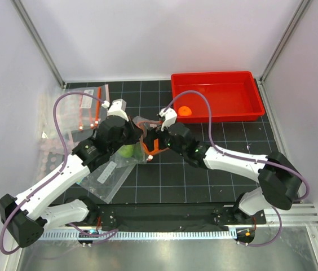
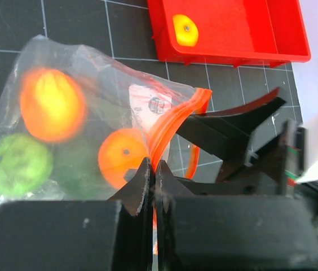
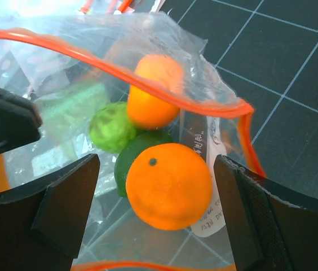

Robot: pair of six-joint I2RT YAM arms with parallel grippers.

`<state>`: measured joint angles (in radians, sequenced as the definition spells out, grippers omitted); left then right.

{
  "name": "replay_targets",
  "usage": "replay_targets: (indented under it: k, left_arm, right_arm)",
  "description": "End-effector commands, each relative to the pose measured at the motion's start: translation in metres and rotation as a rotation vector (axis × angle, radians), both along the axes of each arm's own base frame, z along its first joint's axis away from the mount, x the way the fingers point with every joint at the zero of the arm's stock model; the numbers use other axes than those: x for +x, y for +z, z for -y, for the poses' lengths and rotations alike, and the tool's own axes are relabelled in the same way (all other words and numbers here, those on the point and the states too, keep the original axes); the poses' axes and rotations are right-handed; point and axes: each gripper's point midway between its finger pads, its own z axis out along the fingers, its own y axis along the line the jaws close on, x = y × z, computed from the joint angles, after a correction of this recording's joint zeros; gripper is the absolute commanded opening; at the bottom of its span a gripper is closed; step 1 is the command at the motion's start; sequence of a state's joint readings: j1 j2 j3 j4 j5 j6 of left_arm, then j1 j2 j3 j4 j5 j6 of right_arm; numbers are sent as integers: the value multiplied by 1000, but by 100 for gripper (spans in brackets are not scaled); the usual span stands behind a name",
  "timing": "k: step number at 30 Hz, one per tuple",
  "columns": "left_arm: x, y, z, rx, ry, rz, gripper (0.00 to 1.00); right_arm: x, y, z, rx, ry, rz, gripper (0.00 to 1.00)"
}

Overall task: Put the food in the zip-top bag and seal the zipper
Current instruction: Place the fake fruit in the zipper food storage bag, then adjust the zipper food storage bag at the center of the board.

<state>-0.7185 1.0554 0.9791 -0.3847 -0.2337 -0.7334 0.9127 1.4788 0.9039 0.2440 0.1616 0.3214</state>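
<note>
Open zip-top bag (image 3: 167, 35) mouth, fruits (image 3: 169, 185) inside.

White arms (image 1: 46, 189), black joints (image 1: 280, 183), purple cables (image 1: 190, 92)

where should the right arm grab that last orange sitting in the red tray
Across its round middle, coming straight down from above. The orange lies alone in the red tray, tucked into the near-left corner in the top view, so the walls would probably block a sideways approach. Its smooth ball shape offers no better hold than opposite sides at the widest part.
</note>
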Motion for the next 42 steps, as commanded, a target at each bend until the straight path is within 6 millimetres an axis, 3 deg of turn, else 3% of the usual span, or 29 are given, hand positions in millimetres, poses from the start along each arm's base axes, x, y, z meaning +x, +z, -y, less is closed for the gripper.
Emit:
replay_targets:
  k: [1, 3, 7, 10, 14, 21, 24, 26, 27, 28, 30, 31, 35, 38, 42]
  left_arm:
    - [7, 29, 1, -68, 24, 57, 0]
    - [10, 28, -6, -65, 51, 55, 0]
    - [15, 25, -21, -43, 116, 57, 1]
    - [17, 24, -31, -29, 165, 60, 0]
    - [18, 26, -43, -17, 219, 75, 0]
    - [13, 37, -60, -46, 275, 128, 0]
    - [13, 38, -62, -46, 286, 134, 0]
    - [13, 38, -63, -40, 287, 132, 0]
    - [14, 38, -63, -40, 287, 132, 0]
    - [14, 38, -62, -42, 287, 132, 0]
    - [14, 39, -60, -47, 277, 132, 1]
    - [14, 40, -58, -53, 268, 134, 1]
    - [8, 40, -34, -96, 150, 111, 0]
    - [6, 43, -24, -121, 102, 101, 0]
    - [4, 46, -32, -105, 125, 108, 1]
  right_arm:
    - [-2, 48, 3, 106, -15, 68, 90]
    - [-3, 55, 10, 108, -34, 77, 88]
    - [-1, 54, 33, 55, -133, 41, 77]
    - [2, 49, 45, 6, -199, 7, 76]
    - [6, 34, 47, -35, -241, -40, 73]
    - [10, 7, 32, -69, -235, -113, 70]
    - [9, -1, 25, -74, -216, -148, 60]
    - [9, 1, 25, -69, -215, -149, 42]
    - [7, 7, 27, -58, -213, -141, 35]
    - [6, 15, 29, -47, -215, -133, 19]
    - [4, 30, 37, -45, -234, -113, 6]
    - [2, 54, 45, -10, -244, -81, 1]
    - [-8, 131, 59, 54, -233, -9, 1]
    - [-12, 163, 55, 100, -192, 13, 1]
    - [-9, 150, 38, 49, -146, -24, 1]
